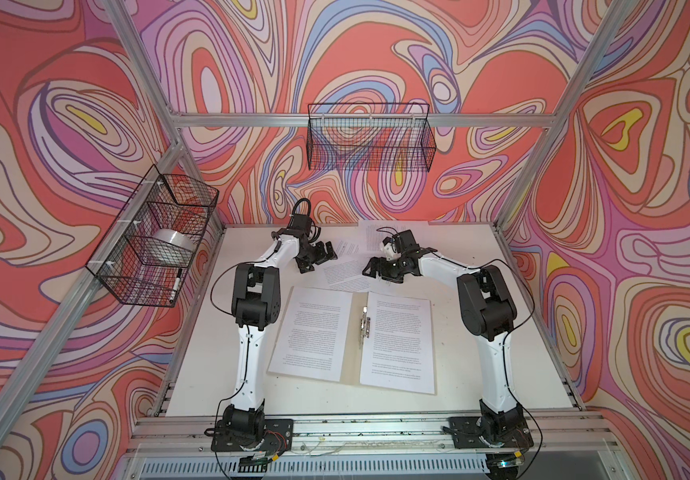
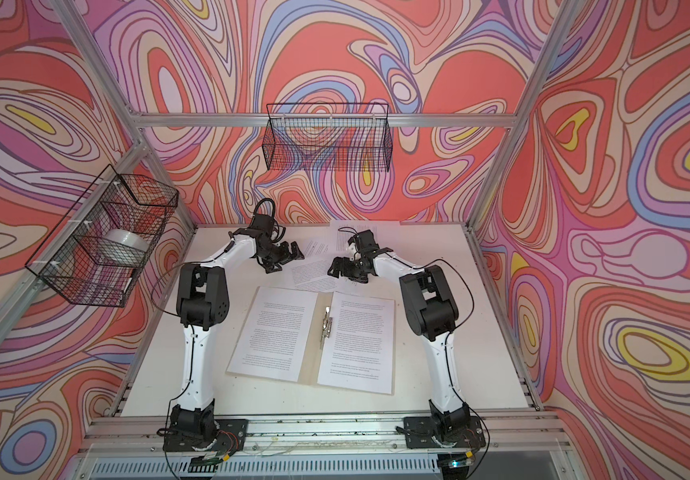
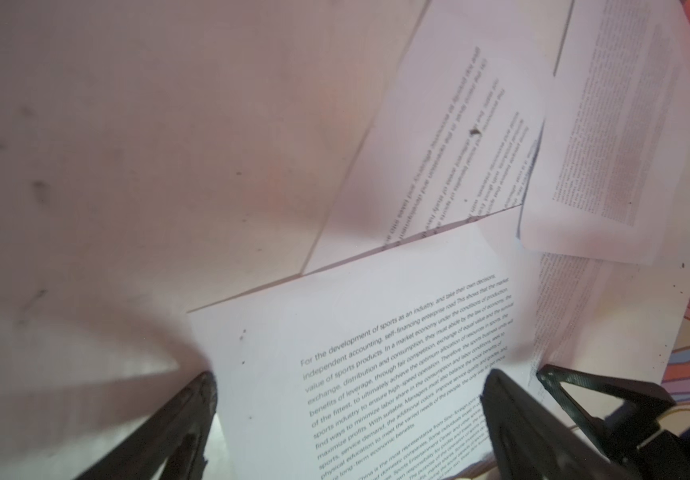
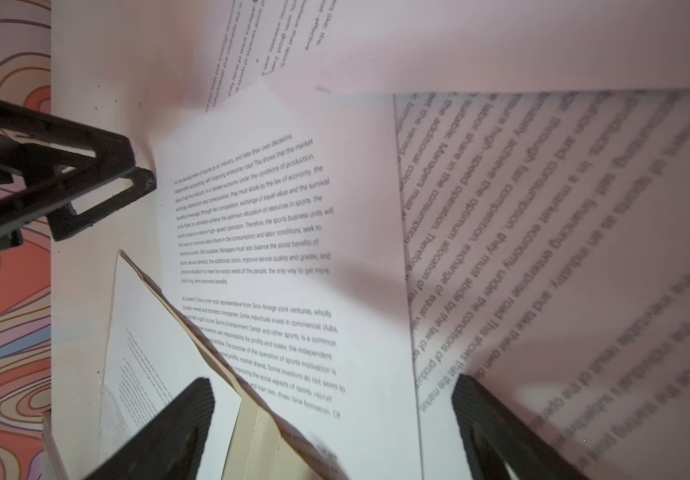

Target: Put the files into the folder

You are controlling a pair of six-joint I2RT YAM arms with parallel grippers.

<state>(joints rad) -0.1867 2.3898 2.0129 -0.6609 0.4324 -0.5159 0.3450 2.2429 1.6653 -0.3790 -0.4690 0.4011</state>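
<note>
One folder (image 1: 350, 365), two wire baskets (image 1: 370, 137), at least five sheets (image 1: 310, 332).

The open folder (image 1: 349, 365) bears two sheets (image 1: 310, 332); beyond it, loose files (image 1: 347, 275) lie between left claw (image 1: 317, 261) and right claw (image 1: 370, 267).

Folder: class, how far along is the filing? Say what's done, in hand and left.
Done: two sheets lie in the open folder, one each side of its clip. In hand: nothing; the left pincer and right pincer hang open over the loose sheets beyond it. Left: filing those loose sheets, at least three.
</note>
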